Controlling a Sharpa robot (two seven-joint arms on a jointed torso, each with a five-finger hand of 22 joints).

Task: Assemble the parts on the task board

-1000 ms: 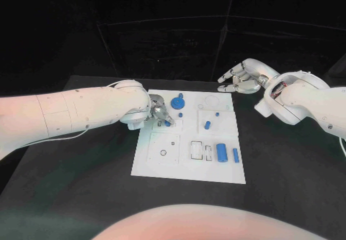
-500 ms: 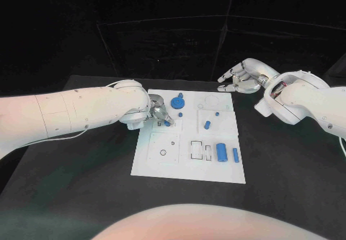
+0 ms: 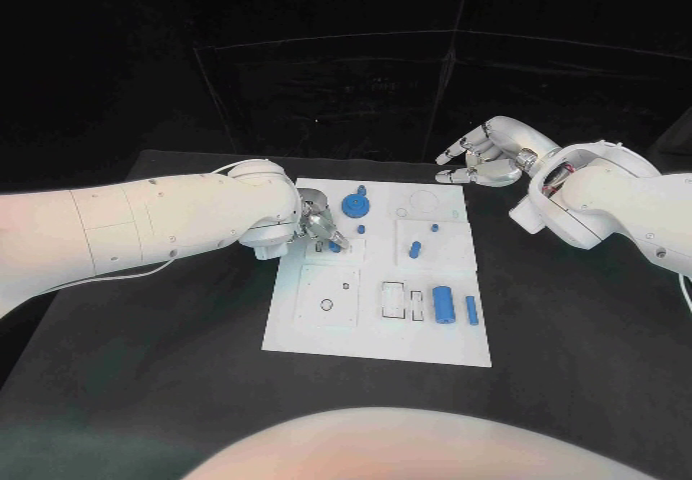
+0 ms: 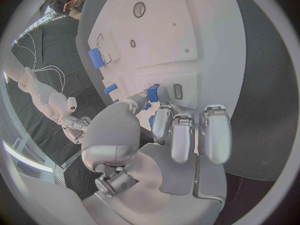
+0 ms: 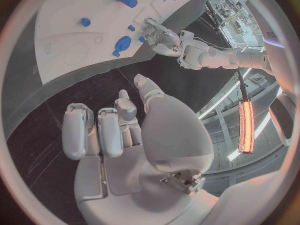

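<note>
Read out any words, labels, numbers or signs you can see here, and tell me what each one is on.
No readable text anywhere.
Task board: only outlines and slots around the blue parts, no lettering.
Left hand and right hand: no markings that can be read.
Black table: no label or sign.

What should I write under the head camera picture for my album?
Left hand pinches a small blue part over the white task board.
</note>
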